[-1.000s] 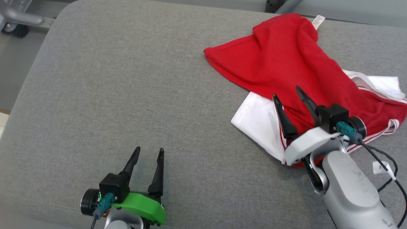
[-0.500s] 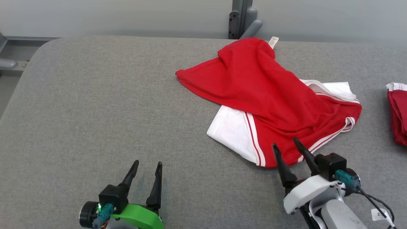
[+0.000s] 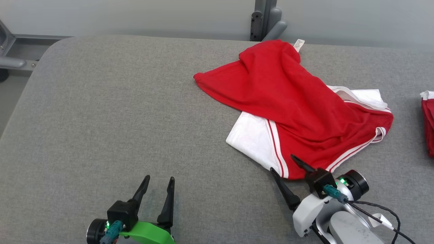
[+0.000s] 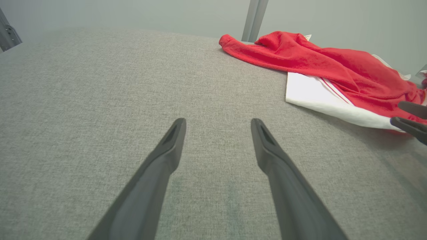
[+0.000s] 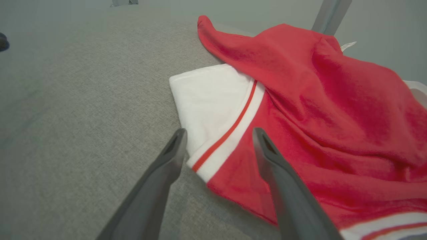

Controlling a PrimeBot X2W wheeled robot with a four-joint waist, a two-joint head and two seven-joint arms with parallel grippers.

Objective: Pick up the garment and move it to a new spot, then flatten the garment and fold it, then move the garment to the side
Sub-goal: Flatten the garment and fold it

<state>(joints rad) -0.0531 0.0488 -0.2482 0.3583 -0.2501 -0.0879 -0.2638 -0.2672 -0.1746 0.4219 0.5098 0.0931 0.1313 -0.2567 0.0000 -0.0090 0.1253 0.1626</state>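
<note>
The garment point(image 3: 291, 101) is a crumpled red top with white panels and red-and-white striped trim, lying on the right half of the grey padded table point(image 3: 101, 118). My right gripper point(image 3: 281, 162) is open at the garment's near edge. In the right wrist view its fingers point(image 5: 220, 131) straddle the striped corner of the garment point(image 5: 317, 100) just above the cloth, holding nothing. My left gripper point(image 3: 159, 177) is open over bare table at the front left, well apart from the garment point(image 4: 333, 70). Its own fingers point(image 4: 218, 121) are spread and empty.
A second red garment point(image 3: 428, 122) with a white edge lies at the table's far right. A grey metal post point(image 3: 268, 20) stands behind the back edge, and a metal frame point(image 3: 13, 62) sits off the left corner. The right gripper's fingers point(image 4: 410, 116) show in the left wrist view.
The head camera has shifted, showing more of the table's back and right. My right gripper has drawn back from over the garment to its near corner. The left gripper has hardly moved.
</note>
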